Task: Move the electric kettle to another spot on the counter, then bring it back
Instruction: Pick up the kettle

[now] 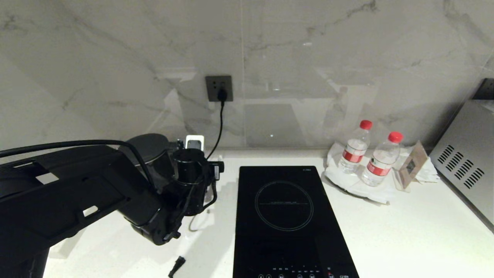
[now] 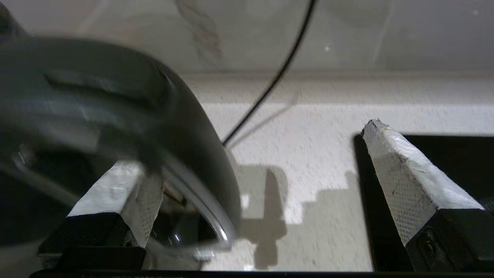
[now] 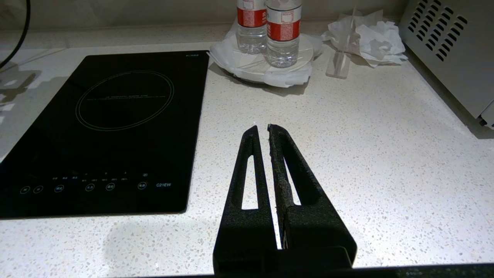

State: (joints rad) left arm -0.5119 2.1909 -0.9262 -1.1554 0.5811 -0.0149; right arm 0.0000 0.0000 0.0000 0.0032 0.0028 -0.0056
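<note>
Glossy black electric kettle [image 2: 115, 116] sits beside the left gripper [image 2: 262, 173], whose wide-spread fingers could knock it sideways.

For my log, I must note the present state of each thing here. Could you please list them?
Kettle: upright on counter, lid shut, not gripped.
Left claw: open, at the kettle.
Right claw: shut, empty, over counter.
Plug: in the wall socket.
Bottles: upright, capped.
Cooktop: bare, nothing on it.
</note>
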